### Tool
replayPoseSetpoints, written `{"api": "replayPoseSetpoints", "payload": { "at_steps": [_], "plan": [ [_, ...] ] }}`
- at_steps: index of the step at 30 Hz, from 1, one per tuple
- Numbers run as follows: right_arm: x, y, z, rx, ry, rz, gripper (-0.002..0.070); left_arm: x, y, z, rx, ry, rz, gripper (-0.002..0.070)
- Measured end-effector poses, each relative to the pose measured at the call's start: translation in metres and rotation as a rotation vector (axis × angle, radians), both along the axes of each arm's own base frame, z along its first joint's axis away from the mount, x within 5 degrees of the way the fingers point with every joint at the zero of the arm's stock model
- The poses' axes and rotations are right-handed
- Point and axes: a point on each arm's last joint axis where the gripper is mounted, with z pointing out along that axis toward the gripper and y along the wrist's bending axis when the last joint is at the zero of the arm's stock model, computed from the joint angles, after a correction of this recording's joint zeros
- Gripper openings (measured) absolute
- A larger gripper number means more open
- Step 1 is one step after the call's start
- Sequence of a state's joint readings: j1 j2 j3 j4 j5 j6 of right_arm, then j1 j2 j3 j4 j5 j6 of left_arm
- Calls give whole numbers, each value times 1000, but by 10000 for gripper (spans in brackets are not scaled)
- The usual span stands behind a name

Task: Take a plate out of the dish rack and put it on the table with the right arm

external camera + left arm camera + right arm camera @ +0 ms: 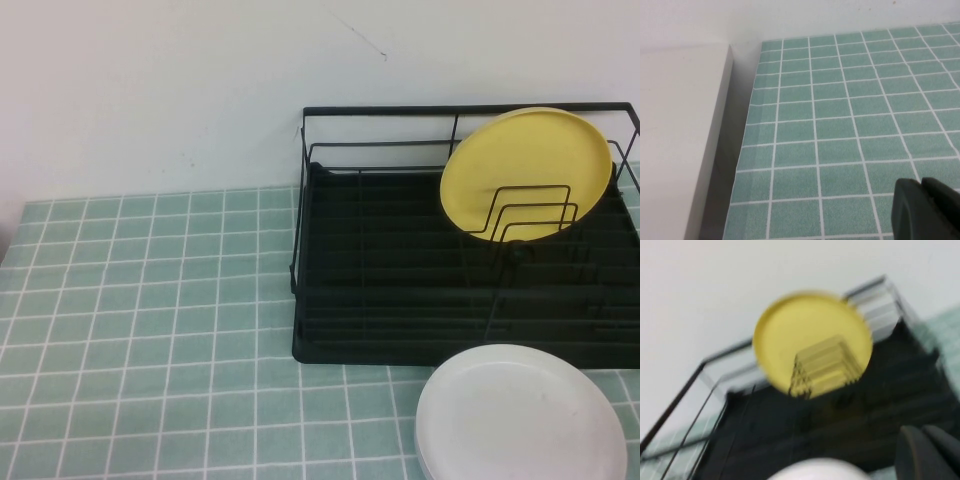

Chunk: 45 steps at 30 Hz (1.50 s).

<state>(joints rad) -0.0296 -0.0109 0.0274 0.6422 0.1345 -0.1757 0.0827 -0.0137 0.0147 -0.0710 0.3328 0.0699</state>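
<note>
The yellow plate [527, 172] stands upright in the black dish rack [400, 300], leaning behind the wire dividers at the rack's right end. The right wrist view also shows the plate [810, 340] in the rack [840, 420], some way ahead of my right gripper [922, 447], whose fingers are shut together and empty. My left gripper [921, 200] is shut and empty, well above the green tiled table [840, 125] near its left edge. Neither gripper shows in the high view.
A white round plate [520, 415] lies on the table [150, 330] in front of the rack, at the right; its rim shows in the right wrist view [815, 470]. A white wall stands behind. A pale block [675, 140] borders the table's left edge.
</note>
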Motion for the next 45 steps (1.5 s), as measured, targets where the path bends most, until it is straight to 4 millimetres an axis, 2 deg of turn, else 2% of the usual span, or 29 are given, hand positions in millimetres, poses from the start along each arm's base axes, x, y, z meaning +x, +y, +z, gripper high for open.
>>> {"api": "replayPoseSetpoints", "payload": {
  "at_steps": [2,4,7,11,15,22,26,29,32,36,38,45],
  "plan": [
    [-2,5,1,-2,45,52,-1,0,0,0,0,0,0,-3],
    [-2,9,15,-43,73,104,-1,0,0,0,0,0,0,-3],
    [4,15,47,-153,138,193,-1,0,0,0,0,0,0,-3],
    [26,20,82,-307,245,321,-1,0,0,0,0,0,0,-3],
    [66,22,113,-473,305,432,-1,0,0,0,0,0,0,-3],
    [148,20,145,-730,302,548,-1,0,0,0,0,0,0,-3],
    [187,18,152,-876,272,606,10,0,0,0,0,0,0,-3],
    [217,18,152,-950,263,643,53,0,0,0,0,0,0,-3],
    [243,17,151,-978,260,661,132,0,0,0,0,0,0,-3],
    [282,16,140,-1007,275,695,282,0,0,0,0,0,0,-3],
    [299,15,132,-1031,285,713,318,0,0,0,0,0,0,-3],
    [341,14,110,-1153,262,781,344,0,0,0,0,0,0,-3]
  ]
}}
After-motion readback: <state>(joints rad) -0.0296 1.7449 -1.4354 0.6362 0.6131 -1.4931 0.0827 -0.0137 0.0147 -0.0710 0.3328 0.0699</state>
